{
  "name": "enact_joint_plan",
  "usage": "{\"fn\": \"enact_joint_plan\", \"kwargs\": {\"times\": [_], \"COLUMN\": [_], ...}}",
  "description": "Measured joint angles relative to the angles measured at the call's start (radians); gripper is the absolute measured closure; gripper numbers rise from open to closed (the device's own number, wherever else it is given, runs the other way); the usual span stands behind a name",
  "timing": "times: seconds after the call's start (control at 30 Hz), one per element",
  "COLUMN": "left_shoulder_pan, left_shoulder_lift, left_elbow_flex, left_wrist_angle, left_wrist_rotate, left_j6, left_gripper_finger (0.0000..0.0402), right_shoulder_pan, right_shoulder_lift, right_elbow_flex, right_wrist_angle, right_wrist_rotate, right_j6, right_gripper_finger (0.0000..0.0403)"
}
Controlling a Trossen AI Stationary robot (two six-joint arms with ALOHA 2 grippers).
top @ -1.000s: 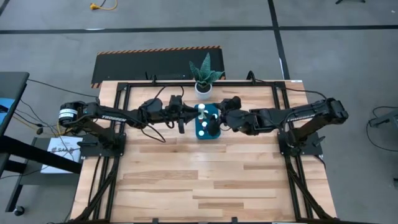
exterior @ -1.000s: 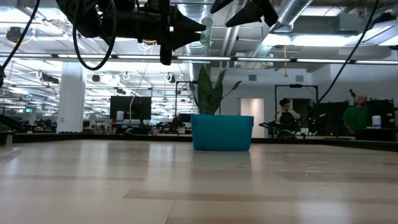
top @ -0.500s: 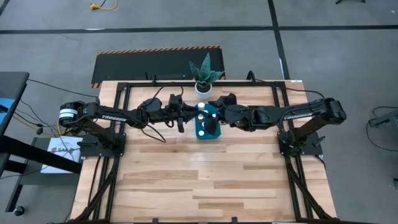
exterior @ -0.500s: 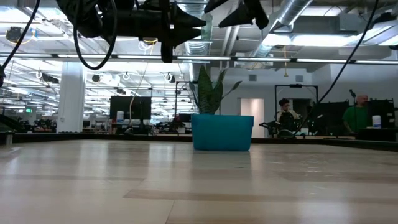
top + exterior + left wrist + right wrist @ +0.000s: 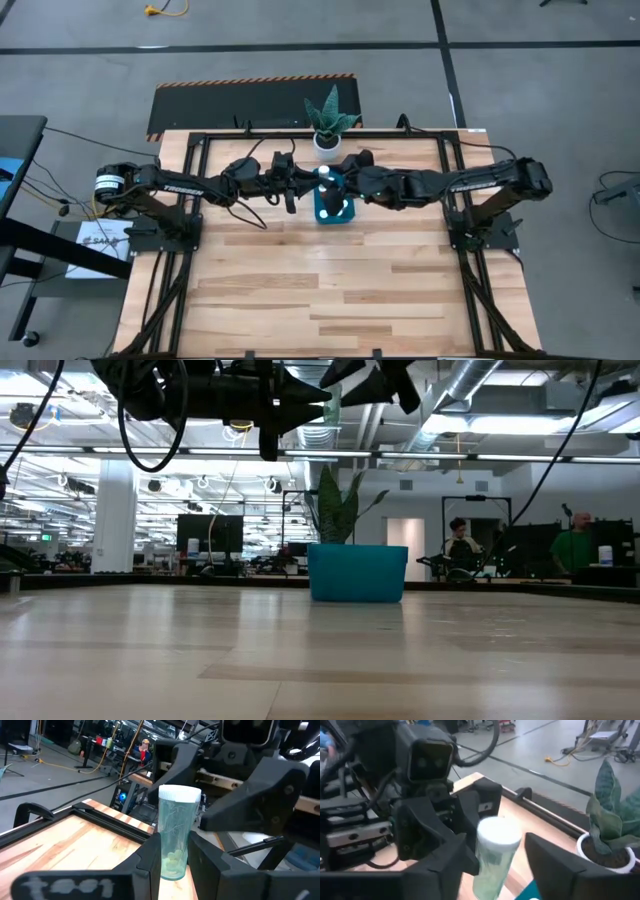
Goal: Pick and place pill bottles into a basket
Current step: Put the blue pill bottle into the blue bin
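As things stand: part done, with at least two pill bottles [image 5: 322, 210] lying in the basket [image 5: 357, 572].
Left gripper [image 5: 172, 857]: clamped on the held bottle [image 5: 177, 820], raised over the basket.
Right gripper [image 5: 497, 852]: fingers spread wide around it.
Outstanding: the held bottle's drop.

Pill bottle [image 5: 174, 836]: clear glossy plastic, white matt ribbed cap. Left gripper [image 5: 172, 865]: matt black plastic fingers. Table [image 5: 330, 290]: light wood planks, smooth satin finish. Basket [image 5: 357, 572]: teal matt plastic, smooth wall. Plant pot [image 5: 326, 142]: white, smooth.
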Motion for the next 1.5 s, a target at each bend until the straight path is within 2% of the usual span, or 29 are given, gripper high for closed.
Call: {"fn": "enact_joint_plan", "kwargs": {"times": [0.2, 0.33, 0.6, 0.97, 1.07, 1.2, 1.4, 1.5], "left_shoulder_pan": [0.0, 0.0, 0.0, 0.061, 0.096, 0.131, 0.146, 0.147], "left_shoulder_lift": [0.0, 0.0, 0.0, 0.0, 0.0, 0.0, 0.0, 0.0], "left_elbow_flex": [0.0, 0.0, 0.0, 0.0, 0.0, 0.0, 0.0, -0.001], "left_wrist_angle": [0.004, 0.002, -0.008, -0.193, -0.217, -0.27, -0.374, -0.423], "left_wrist_rotate": [0.0, 0.0, 0.006, 0.076, 0.147, 0.21, 0.234, 0.233], "left_j6": [0.0, 0.0, 0.023, 0.049, 0.027, 0.007, 0.004, 0.004], "left_gripper_finger": [0.0333, 0.0333, 0.0326, 0.0234, 0.0214, 0.0204, 0.0203, 0.0203], "right_shoulder_pan": [0.002, 0.001, 0.0, -0.022, -0.034, -0.04, -0.048, -0.07], "right_shoulder_lift": [-0.002, -0.002, -0.002, -0.003, -0.017, -0.058, -0.098, -0.097], "right_elbow_flex": [0.001, 0.001, 0.001, -0.009, -0.073, -0.205, -0.371, -0.441], "right_wrist_angle": [0.02, 0.02, 0.009, -0.088, -0.076, 0.059, 0.246, 0.327], "right_wrist_rotate": [0.003, -0.011, -0.023, 0.004, 0.008, 0.014, 0.084, 0.086], "right_j6": [-0.038, -0.04, -0.041, -0.038, -0.001, 0.031, 0.049, 0.049], "right_gripper_finger": [0.0285, 0.031, 0.0309, 0.0309, 0.0309, 0.0309, 0.0308, 0.0308]}}
